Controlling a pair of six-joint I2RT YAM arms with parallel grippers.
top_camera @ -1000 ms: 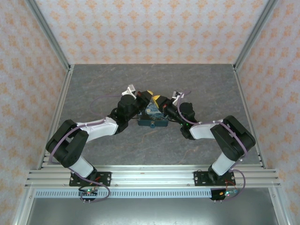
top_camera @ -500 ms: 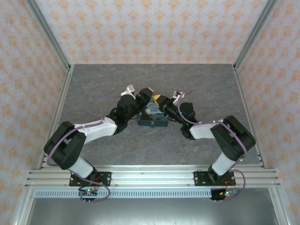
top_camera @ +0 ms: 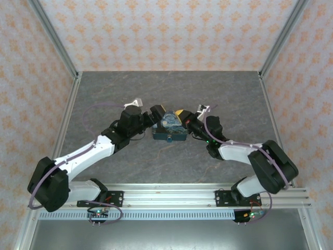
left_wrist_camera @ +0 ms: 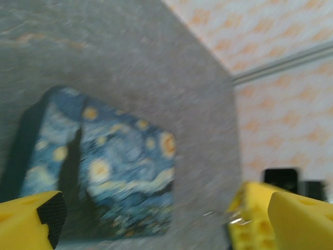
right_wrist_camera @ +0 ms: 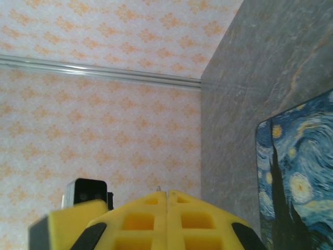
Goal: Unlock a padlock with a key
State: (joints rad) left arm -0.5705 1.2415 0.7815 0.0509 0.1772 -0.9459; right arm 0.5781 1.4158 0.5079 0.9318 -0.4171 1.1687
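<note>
Step in hand: the arms have just drawn apart after meeting above the box, and neither is at the lock; no key is seen entered in it
Padlock: taken to be the small teal piece at the middle of the front side of the box with the painted night-sky lid; neither shackle nor keyway can be made out
Left jaws: released, the fingers standing wide apart with nothing between them; the painted box lies ahead of the gap and well below it
Right jaws: clenched tip to tip; the painted box lies well below them, off their right-hand side in the right wrist view; they are clear of it
Key: not identified with certainty; a thin bright point shows at the seam of the right jaws, and whether that is the key cannot be told
Next move calls for: in my judgement, the left jaws closing across the lock body to steady it, then the key lined up squarely with the keyway before any push or turn
Open item: confirm where the key is before anything else is tried
</note>
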